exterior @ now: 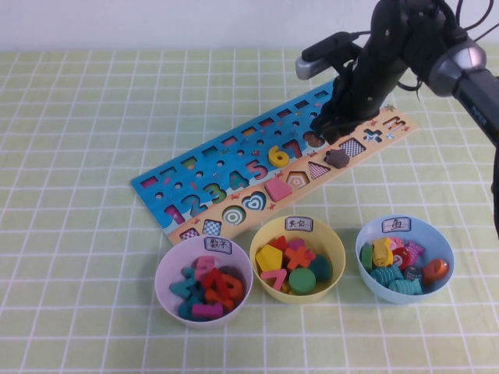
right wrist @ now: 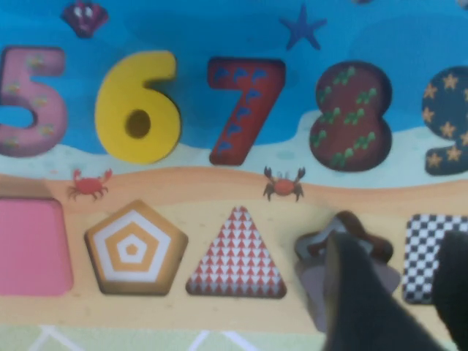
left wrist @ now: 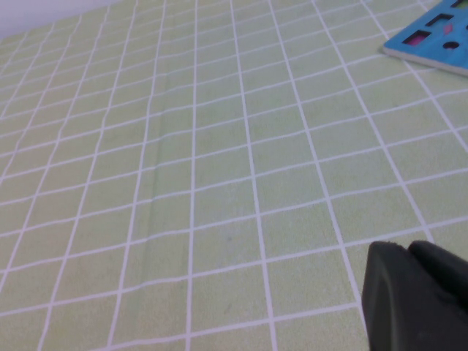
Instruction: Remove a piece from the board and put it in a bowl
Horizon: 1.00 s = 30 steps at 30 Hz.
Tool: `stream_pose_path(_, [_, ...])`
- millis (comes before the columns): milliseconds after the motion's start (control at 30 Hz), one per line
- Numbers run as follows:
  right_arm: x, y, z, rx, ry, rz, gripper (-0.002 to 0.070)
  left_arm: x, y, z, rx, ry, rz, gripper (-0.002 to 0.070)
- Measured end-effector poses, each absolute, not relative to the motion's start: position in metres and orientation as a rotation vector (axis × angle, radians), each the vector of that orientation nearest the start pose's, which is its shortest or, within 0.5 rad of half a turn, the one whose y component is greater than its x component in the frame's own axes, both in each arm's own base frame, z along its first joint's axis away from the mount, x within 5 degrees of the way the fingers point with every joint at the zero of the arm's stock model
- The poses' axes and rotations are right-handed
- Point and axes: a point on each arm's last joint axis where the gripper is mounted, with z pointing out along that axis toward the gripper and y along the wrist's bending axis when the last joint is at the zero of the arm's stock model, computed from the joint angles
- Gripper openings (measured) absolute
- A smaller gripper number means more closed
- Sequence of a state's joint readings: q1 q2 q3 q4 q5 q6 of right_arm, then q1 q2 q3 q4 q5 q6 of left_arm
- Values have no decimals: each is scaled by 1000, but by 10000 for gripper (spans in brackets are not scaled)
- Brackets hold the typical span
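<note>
The board (exterior: 204, 170) lies slantwise across the table's middle. The dark brown star piece (exterior: 337, 158) sits on its tan strip, and in the right wrist view (right wrist: 349, 225) it lies partly out of its greyish cut-out. My right gripper (exterior: 326, 132) hovers just above the board beside the star. It is open (right wrist: 406, 292): one finger (right wrist: 358, 300) covers part of the star, the other is over the checkered cut-out (right wrist: 424, 248). The pale yellow bowl (exterior: 334, 243) stands in front of the board with several pieces inside. My left gripper (left wrist: 413, 300) is shut over bare cloth, out of the high view.
A lilac-pink bowl (exterior: 165, 269) and a light blue bowl (exterior: 365, 238) with pieces flank the yellow one. The yellow 6 (exterior: 278, 156) and the pink trapezoid (exterior: 277, 188) are on the board. A green checked cloth (exterior: 78, 156) covers the table.
</note>
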State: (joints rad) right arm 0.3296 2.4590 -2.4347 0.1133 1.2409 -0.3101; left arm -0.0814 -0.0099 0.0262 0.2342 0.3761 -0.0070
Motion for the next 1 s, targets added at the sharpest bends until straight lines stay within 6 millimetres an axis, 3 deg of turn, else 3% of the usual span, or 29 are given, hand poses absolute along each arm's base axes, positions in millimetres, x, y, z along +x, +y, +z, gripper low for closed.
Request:
stream_pose_path(167, [493, 179, 212, -901, 2643, 150, 271, 53, 3, 172, 214, 1857, 169, -5])
stream_pose_path(367, [493, 179, 205, -932, 2652, 146, 402, 53, 3, 172, 214, 1857, 169, -5])
stream_pose_path(500, [494, 179, 197, -936, 2667, 149, 425, 53, 3, 172, 214, 1857, 169, -5])
stream_pose_path(733, [495, 180, 188, -938, 2684, 162, 424, 53, 3, 172, 214, 1857, 169, -5])
stream_pose_path(800, [495, 180, 188, -937, 2682, 162, 404, 53, 3, 172, 214, 1857, 169, -5])
stream_pose_path(933, [495, 180, 188, -935, 2676, 159, 298, 53, 3, 172, 214, 1857, 169, -5])
stream_pose_path(1000, [495, 180, 188, -935, 2676, 159, 300, 53, 3, 172, 214, 1857, 169, -5])
